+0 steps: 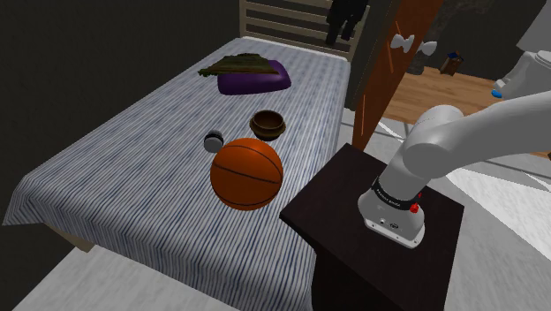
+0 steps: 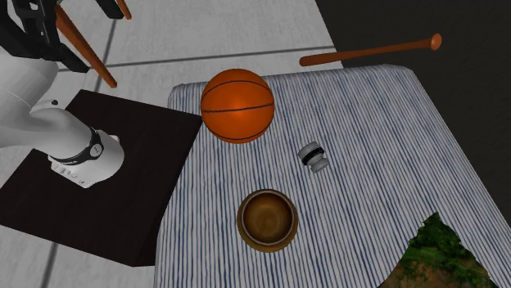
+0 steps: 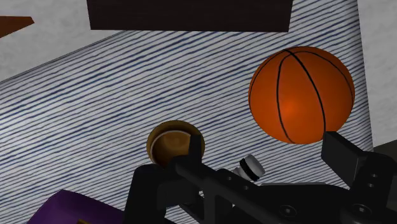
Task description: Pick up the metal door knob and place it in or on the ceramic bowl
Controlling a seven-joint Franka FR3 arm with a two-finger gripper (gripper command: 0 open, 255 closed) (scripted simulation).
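Lying well below gripper: door knob.

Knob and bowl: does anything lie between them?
Nothing. In the second exterior view, bare striped cover runs from the knob to the bowl; the basketball sits off to one side.

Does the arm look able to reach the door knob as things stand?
Probably yes: the door knob lies on the striped cover, apart from the basketball and the bowl, open from above.
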